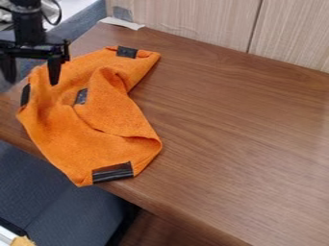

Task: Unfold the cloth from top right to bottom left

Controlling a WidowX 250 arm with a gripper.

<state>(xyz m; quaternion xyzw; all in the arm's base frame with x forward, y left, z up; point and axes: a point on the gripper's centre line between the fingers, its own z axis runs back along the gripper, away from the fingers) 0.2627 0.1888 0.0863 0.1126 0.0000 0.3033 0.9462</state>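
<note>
Brown table (244, 144); orange cloth (119, 113) rumpled; gripper (32, 82) upper left, jaws apart.

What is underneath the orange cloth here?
The orange cloth rests on the brown wooden table. The stretch of tabletop it covers, and whatever might lie there or inside its folds, cannot be seen.

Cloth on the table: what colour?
The cloth is orange, with black patches; best in the camera view.

black arm (28, 23), seemingly looped cable (60, 14)
</note>
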